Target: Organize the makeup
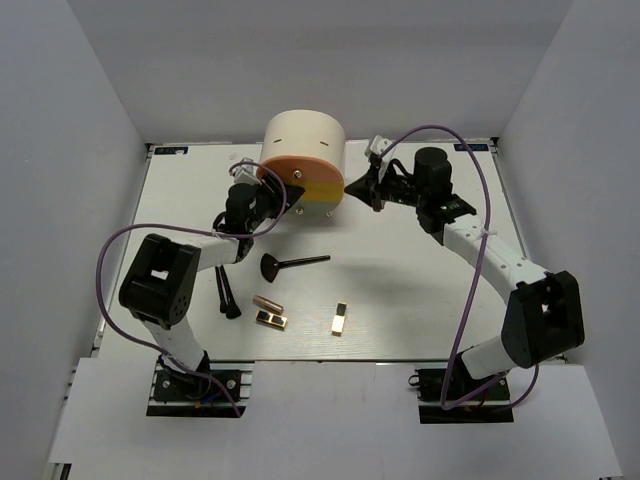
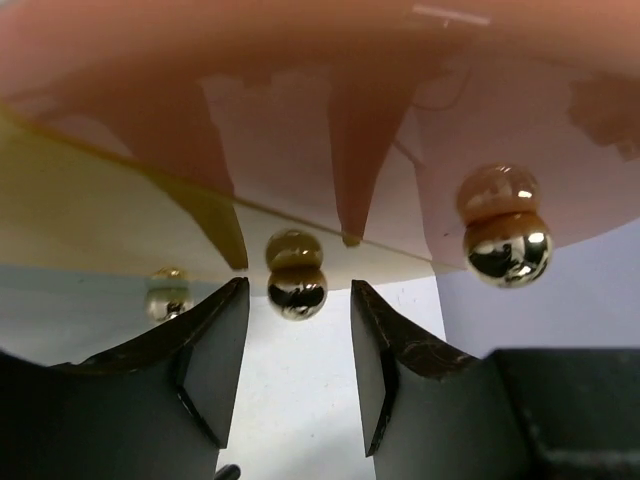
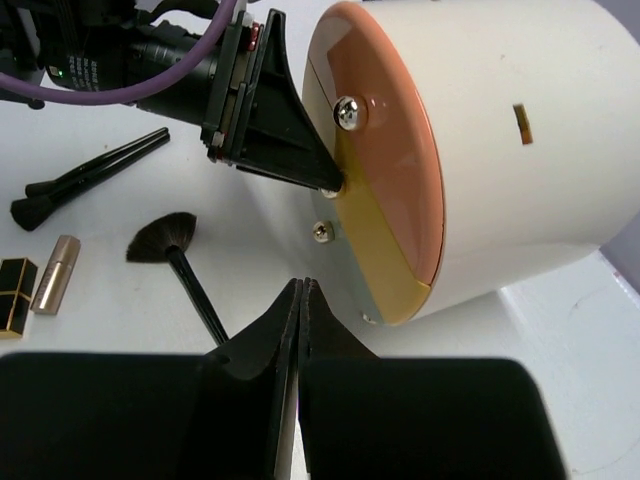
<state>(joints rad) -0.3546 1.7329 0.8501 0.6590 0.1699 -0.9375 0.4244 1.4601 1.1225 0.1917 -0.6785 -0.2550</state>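
2 parted jaws of the left gripper (image 1: pixel 272 190) straddle a gold ball knob (image 2: pixel 296 288) on the cream cylindrical box (image 1: pixel 305 145), the right gripper (image 3: pixel 300 287) is pressed closed, and the black fan-headed brush (image 1: pixel 290 263) lies on the white table (image 1: pixel 420 300) nearer the arm bases.

No text, label or number is legible anywhere.

White arm links (image 1: pixel 490 250), black joint housings (image 1: pixel 158 280), purple cables (image 1: pixel 440 126), black wedge-shaped tool fingers (image 2: pixel 215 370)

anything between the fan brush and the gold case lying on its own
No, bare table separates the fan brush from that gold case, seen in the top view.
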